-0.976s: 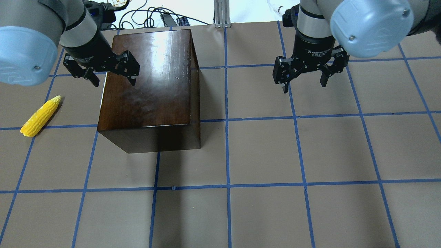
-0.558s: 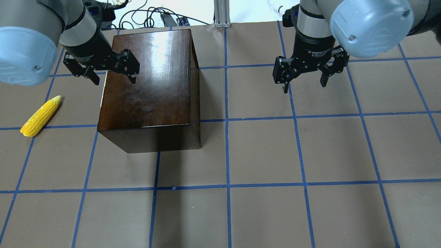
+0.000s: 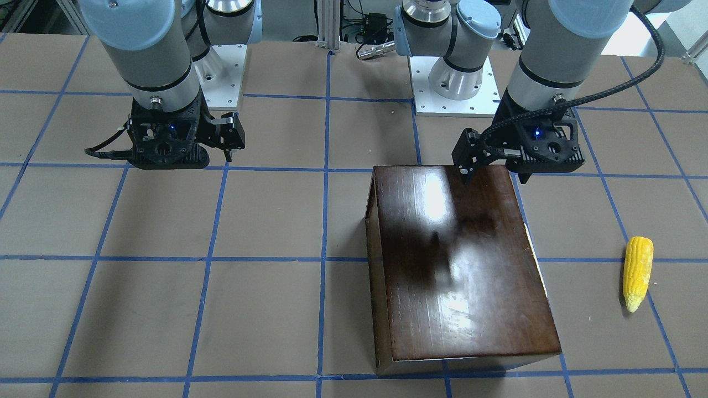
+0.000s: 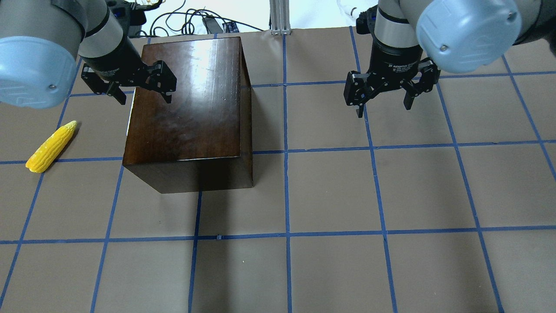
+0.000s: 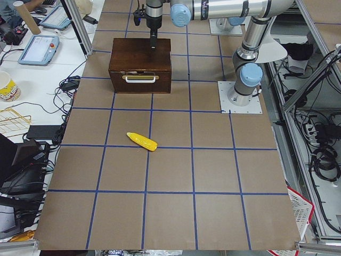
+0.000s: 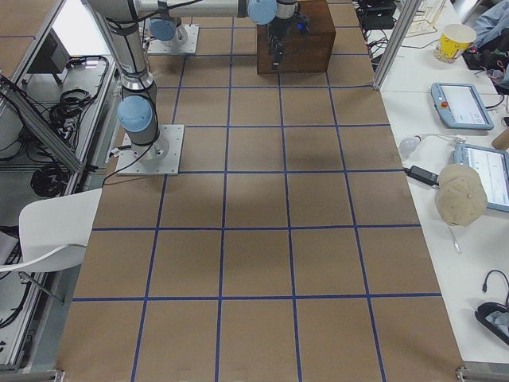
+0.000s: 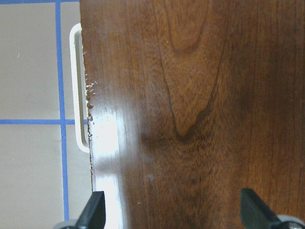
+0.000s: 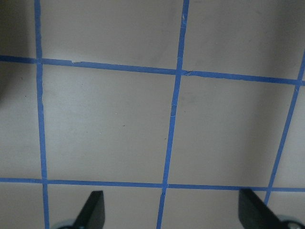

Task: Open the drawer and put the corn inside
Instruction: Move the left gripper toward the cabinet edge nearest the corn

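The glossy dark-brown box (image 4: 186,108) stands on the table's left half. Its drawer is shut; the dark front panel (image 5: 140,79) with a white handle (image 7: 76,86) faces the robot's left. The yellow corn (image 4: 51,146) lies on the table left of the box, apart from it; it also shows in the front-facing view (image 3: 637,272). My left gripper (image 4: 144,96) is open and empty, hovering above the box's top near its left edge, above the handle side. My right gripper (image 4: 384,108) is open and empty above bare table on the right.
The table (image 4: 330,195) is brown with a blue tape grid. Cables and an aluminium post (image 4: 278,17) lie beyond its far edge. The arm bases (image 3: 453,83) stand at the robot's side of the table.
My left gripper has shifted slightly toward the table's far side, still open above the box's left edge. The right arm, the box and the corn have not moved.
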Controlling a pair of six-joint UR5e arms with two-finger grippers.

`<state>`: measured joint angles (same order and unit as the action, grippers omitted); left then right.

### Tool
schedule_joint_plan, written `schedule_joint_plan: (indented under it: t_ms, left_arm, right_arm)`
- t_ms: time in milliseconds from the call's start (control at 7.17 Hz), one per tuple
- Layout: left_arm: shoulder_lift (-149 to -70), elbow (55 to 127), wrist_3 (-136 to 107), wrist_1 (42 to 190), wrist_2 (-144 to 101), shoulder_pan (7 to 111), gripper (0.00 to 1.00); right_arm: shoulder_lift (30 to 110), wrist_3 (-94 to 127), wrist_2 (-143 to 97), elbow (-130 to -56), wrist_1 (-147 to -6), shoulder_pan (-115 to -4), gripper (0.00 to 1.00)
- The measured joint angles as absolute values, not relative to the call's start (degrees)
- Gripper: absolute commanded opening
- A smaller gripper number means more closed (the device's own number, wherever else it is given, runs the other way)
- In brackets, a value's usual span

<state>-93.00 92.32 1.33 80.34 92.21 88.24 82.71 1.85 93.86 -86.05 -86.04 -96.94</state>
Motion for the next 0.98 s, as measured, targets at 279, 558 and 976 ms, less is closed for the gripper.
schedule_joint_plan:
  t_ms: [279,558,976]
  left_arm:
    - [-93.12,92.42,1.21,79.81,91.92,88.26,1.00]
    - [-93.13,92.26,1.09,79.80,91.82,88.71,1.00]
    - [-91.00,92.80,1.12,81.82,91.07,89.40,1.00]
  right_arm:
    - [82.71,1.85,93.87,-86.05,-86.04,-96.94,1.00]
    - [82.71,1.85,93.87,-86.05,-86.04,-96.94,1.00]
    - [82.70,1.84,93.87,-86.05,-86.04,-96.94,1.00]
